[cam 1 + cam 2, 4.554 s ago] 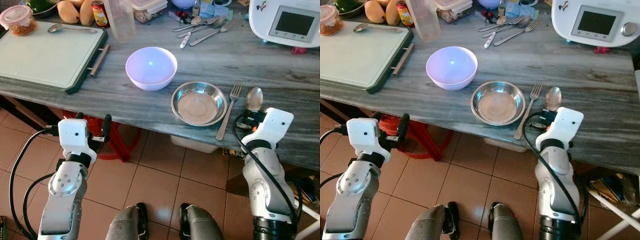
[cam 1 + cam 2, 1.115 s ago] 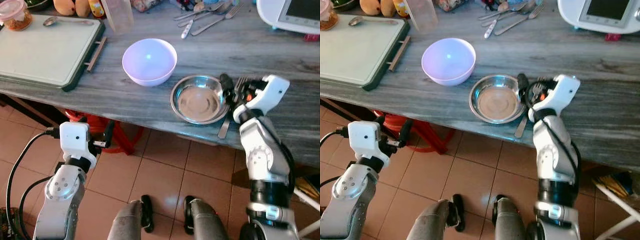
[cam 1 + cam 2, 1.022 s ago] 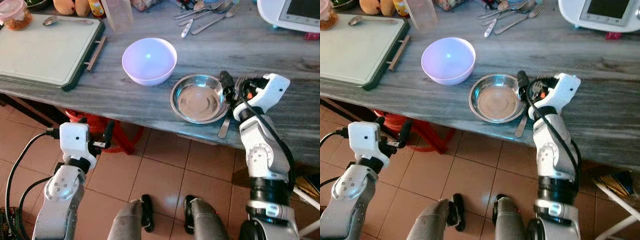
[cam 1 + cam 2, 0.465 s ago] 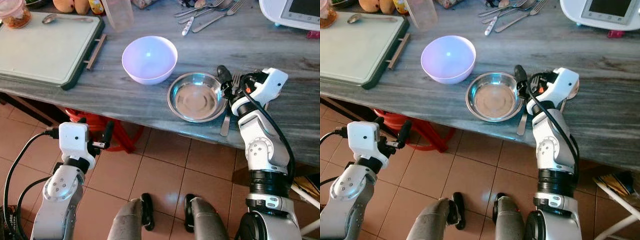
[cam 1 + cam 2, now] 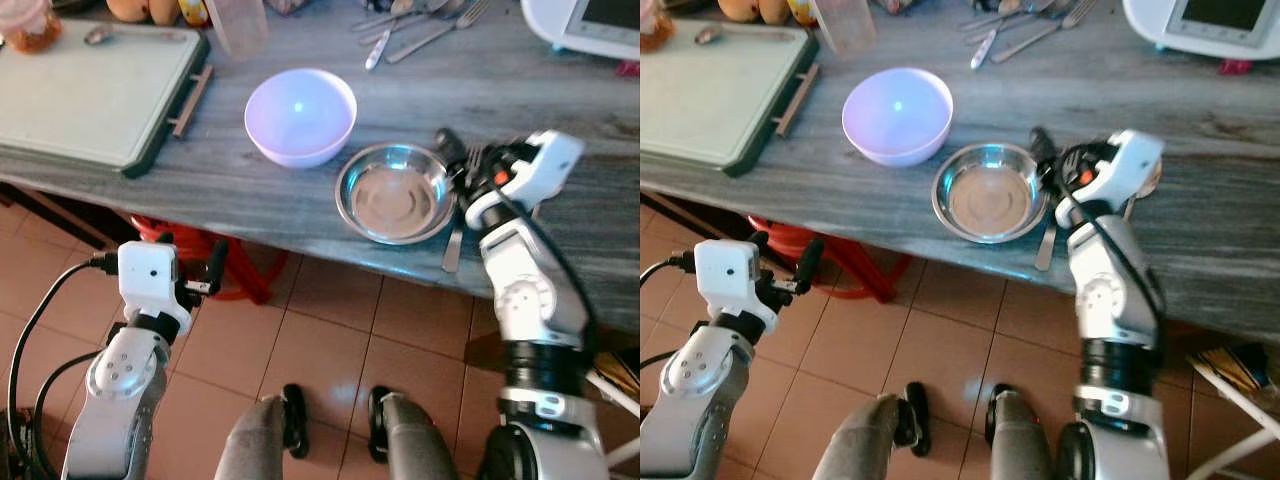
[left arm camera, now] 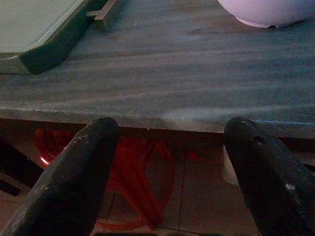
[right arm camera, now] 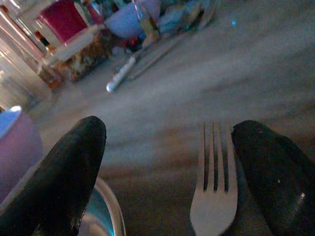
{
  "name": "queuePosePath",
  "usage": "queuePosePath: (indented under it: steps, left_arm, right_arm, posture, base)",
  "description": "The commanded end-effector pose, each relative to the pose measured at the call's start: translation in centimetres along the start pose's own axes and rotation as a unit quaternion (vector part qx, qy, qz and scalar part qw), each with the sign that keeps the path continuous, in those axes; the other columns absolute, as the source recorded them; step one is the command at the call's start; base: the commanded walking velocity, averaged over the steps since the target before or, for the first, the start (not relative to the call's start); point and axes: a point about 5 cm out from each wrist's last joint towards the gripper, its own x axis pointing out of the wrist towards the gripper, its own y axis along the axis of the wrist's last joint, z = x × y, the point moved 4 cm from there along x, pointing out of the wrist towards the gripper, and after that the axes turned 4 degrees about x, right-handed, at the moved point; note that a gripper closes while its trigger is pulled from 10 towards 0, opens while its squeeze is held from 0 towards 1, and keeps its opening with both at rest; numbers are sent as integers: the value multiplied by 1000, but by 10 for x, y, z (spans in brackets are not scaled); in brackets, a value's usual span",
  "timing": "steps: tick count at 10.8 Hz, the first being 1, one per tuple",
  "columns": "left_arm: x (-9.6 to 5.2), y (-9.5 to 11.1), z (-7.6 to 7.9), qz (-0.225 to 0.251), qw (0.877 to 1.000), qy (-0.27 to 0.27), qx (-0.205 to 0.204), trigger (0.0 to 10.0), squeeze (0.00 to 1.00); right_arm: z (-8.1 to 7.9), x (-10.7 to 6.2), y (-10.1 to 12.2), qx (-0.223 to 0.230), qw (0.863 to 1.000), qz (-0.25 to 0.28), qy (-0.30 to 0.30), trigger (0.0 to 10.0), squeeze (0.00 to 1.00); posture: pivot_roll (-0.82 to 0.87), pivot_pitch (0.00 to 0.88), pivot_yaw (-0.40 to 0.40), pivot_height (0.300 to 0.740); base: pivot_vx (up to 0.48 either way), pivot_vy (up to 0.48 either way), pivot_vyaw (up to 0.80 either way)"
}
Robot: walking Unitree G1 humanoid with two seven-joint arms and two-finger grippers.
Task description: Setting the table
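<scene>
- Head pair: looking steeply down over the tabletop's (image 5: 250, 190) near edge, sharing one scene.
- Left wrist: low, just in front of that edge, facing the purple bowl (image 6: 266, 10).
- Right wrist: skimming the tabletop, close over the fork (image 7: 214, 196), also catching the bowl.

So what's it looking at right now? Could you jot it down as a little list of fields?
surface: grey table
dishes: lilac bowl behind and left of a steel bowl
cutlery: fork just right of the steel bowl; loose cutlery pile at the far edge
other items: green tray on the left
right end effector: open, over the table, one finger over the steel bowl's rim, the other right of the fork
left end effector: open, just in front of the table's near edge, holding nothing
</scene>
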Motion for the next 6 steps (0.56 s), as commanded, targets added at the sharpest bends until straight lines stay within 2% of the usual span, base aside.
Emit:
queuePosePath:
  steps: [1,4,5,6]
  left_arm:
    - [-2,-2,-3,-3,1000,5,4,10000,0]
    - [2,-1,-1,3,1000,7,2,10000,0]
    - [3,-2,-1,4,1000,8,0,10000,0]
    - [4,-2,0,5,1000,9,-2,10000,0]
  right_arm:
    - [-5,-3,4,-7,1000,3,7,10000,0]
    - [-19,-12,26,-69,997,44,7,10000,0]
    - [-16,-20,33,-104,992,61,-26,10000,0]
    - [-8,-28,34,-116,989,65,-69,10000,0]
  posture:
    - [26,280,112,740]
    - [11,258,97,740]
    - [3,251,89,740]
    - [-5,244,84,740]
  base:
    - [0,0,0]
    - [0,0,0]
    - [0,0,0]
    - [0,0,0]
